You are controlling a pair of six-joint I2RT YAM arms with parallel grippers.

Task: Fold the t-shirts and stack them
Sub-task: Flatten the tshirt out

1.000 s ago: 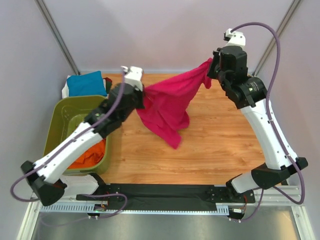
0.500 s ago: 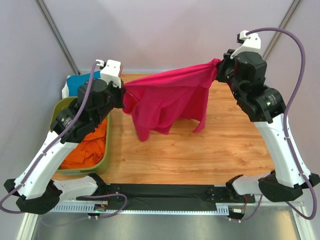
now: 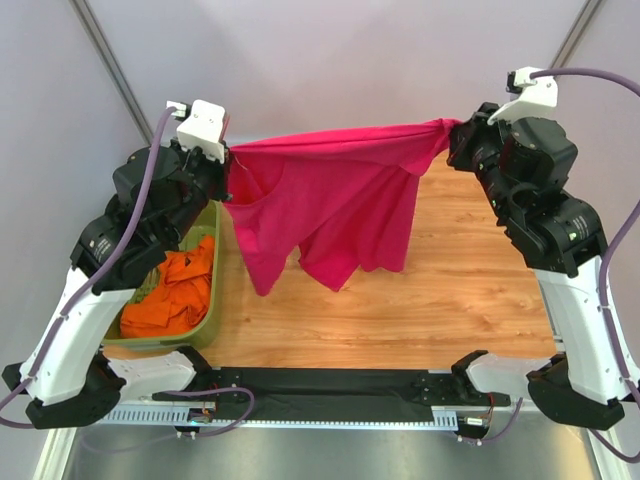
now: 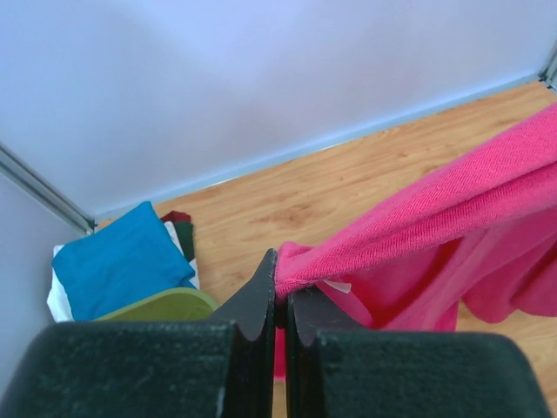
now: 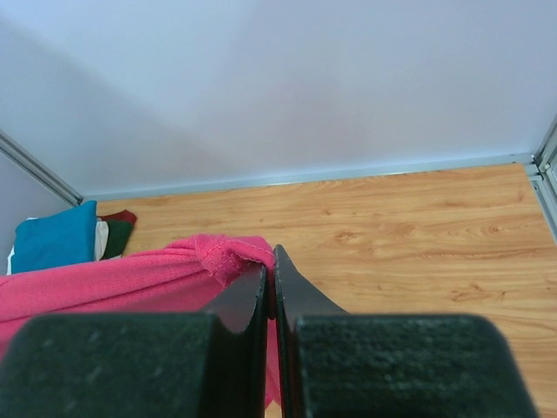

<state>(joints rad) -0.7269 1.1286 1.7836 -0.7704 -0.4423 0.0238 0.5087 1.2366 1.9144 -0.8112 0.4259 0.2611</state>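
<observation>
A magenta-pink t-shirt point(image 3: 340, 195) hangs in the air above the wooden table, stretched by its top edge between both grippers. My left gripper point(image 3: 228, 167) is shut on its left corner point(image 4: 300, 261), above the basket's far end. My right gripper point(image 3: 452, 136) is shut on the bunched right corner point(image 5: 222, 252) at the table's far right. The shirt's lower part droops in uneven folds toward the table. Orange t-shirts point(image 3: 175, 290) lie crumpled in the basket. A folded teal-blue t-shirt point(image 4: 122, 261) rests on a white one point(image 4: 57, 300) at the far left corner.
The olive-green plastic basket point(image 3: 212, 300) stands at the table's left edge under my left arm. A dark red and green folded cloth point(image 4: 180, 228) lies beside the teal stack. Wooden table point(image 3: 450, 290) extends to the right; grey walls close the back and sides.
Both arms have risen and swung apart, left gripper to the left, right gripper to the right. The magenta shirt went from a bunched hang to spread wide between them.
</observation>
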